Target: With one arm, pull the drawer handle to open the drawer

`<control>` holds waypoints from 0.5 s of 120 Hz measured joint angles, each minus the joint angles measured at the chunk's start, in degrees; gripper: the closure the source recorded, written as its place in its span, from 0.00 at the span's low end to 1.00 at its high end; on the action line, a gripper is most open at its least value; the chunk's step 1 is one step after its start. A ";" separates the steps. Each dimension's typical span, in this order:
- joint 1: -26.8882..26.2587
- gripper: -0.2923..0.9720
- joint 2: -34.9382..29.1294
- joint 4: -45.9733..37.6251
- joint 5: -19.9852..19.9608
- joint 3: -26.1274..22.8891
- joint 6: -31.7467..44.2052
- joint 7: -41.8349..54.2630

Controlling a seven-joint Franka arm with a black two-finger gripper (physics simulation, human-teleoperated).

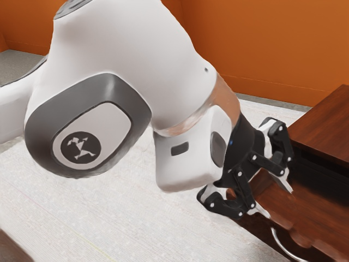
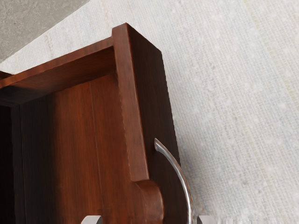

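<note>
A dark wooden cabinet [image 1: 327, 128] stands at the exterior view's right. Its drawer [image 1: 305, 213] is pulled partway out, leaving a dark gap behind the drawer front. A curved metal handle [image 2: 175, 170] arcs off the front panel [image 2: 133, 116]; its lower end shows as the handle [image 1: 283, 244] in the exterior view. My gripper [image 1: 272, 196] hangs over the front panel's top edge, open and straddling it. In the wrist view one fingertip [image 2: 91, 219] is inside the drawer, away from the panel. The other fingertip [image 2: 206, 219] is just outside the handle. The gripper [image 2: 148, 220] is centred over the panel.
The cabinet stands on a pale textured floor [image 2: 243, 84], with an orange wall [image 1: 272, 38] behind it. My bulky white arm [image 1: 125, 93] takes up the exterior view's left and middle. The drawer's wooden inside [image 2: 70, 154] holds nothing that I can see.
</note>
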 joint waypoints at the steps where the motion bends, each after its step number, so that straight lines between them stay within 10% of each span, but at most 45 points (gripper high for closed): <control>1: 0.36 0.58 0.22 0.92 -0.11 0.04 -0.89 -0.01; 33: 6.08 0.33 9.90 18.75 0.61 17.72 -25.98 -1.27; 60: 23.55 0.27 10.78 19.27 4.69 19.92 -33.88 -4.86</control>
